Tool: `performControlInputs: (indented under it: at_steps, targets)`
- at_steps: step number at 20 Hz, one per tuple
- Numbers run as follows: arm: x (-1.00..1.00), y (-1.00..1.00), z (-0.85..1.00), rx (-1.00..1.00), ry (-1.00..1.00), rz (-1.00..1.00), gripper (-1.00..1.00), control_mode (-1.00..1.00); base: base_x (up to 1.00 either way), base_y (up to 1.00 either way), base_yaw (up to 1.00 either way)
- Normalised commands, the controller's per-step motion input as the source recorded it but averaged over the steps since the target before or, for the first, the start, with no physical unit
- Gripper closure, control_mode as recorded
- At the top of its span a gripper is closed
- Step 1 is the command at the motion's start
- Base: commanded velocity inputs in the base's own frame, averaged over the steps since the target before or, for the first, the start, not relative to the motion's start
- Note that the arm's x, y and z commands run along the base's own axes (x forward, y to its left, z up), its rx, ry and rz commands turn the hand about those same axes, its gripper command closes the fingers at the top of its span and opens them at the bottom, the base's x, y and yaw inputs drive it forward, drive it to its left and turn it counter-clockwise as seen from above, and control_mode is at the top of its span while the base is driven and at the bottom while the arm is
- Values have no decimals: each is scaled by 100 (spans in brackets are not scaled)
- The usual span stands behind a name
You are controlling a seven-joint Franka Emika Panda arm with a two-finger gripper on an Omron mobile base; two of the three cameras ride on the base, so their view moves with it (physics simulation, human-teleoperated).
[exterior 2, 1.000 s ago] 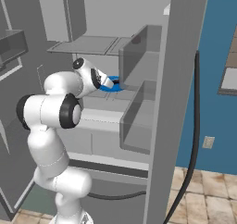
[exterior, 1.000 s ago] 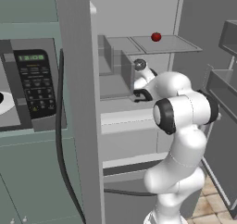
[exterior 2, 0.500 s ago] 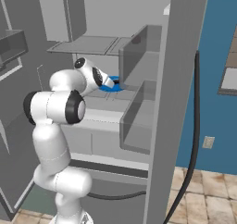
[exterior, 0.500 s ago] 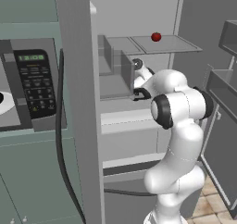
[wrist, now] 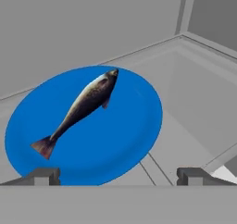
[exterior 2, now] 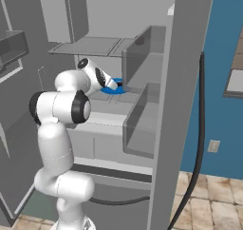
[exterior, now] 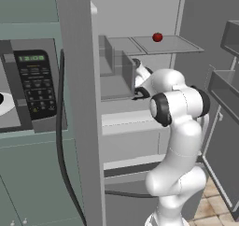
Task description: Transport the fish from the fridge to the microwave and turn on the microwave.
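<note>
The gripper (wrist: 118, 177) hangs with its jaws wide apart and empty, just above the near rim of a blue plate (wrist: 120, 144) on a fridge (exterior: 140, 127) shelf. The fish (wrist: 81, 109) (silvery-brown, dark-tailed) lies diagonally across that plate.

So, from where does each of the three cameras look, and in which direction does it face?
Left base view: behind the arm on its left, facing forward at the open fridge, the microwave at left; the arm rises at lower right.
Right base view: behind the arm on its right, facing the fridge shelves; the arm rises at lower left, reaching the blue plate.
Hand view: on the hand, looking down at the fish on the plate; two open fingertips at the bottom.
Shared: both base views show the arm and fridge; right base and hand views share the plate.
</note>
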Motion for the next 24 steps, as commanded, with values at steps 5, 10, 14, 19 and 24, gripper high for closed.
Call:
performControlInputs:
  at_steps: [5,10,14,19,24]
  targets:
    - [20,0,-5,0,7,0,-100,-100,0,0,0]
    - [19,0,-7,0,2,0,-100,-100,0,0,0]
    - [16,0,-10,0,0,0,-100,-100,0,0,0]
    - [15,0,-11,0,0,0,-100,-100,0,0,0]
    - [16,0,-7,0,0,0,-100,-100,0,0,0]
